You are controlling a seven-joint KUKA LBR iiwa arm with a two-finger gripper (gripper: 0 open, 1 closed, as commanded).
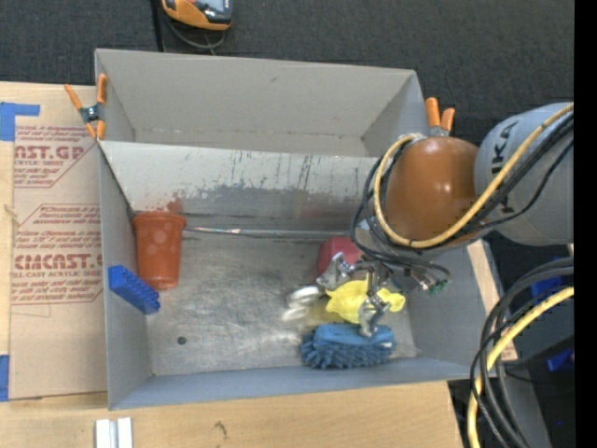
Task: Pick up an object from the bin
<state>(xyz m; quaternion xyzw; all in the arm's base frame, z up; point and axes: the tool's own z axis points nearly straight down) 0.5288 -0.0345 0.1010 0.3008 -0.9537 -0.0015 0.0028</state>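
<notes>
End effector (pixel 358 295) over crumpled yellow thing (pixel 347 302)

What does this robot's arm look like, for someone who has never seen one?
The arm is a thick, rounded silver-grey body with dark lettering on its side. Its wrist wears a glossy orange-brown dome cover. Yellow and black cables loop around the dome and along the arm. Below hangs a small bare-metal gripper.

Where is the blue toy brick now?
In the camera view, the blue toy brick lies on the left side of the bin, beside the orange cup.
</notes>
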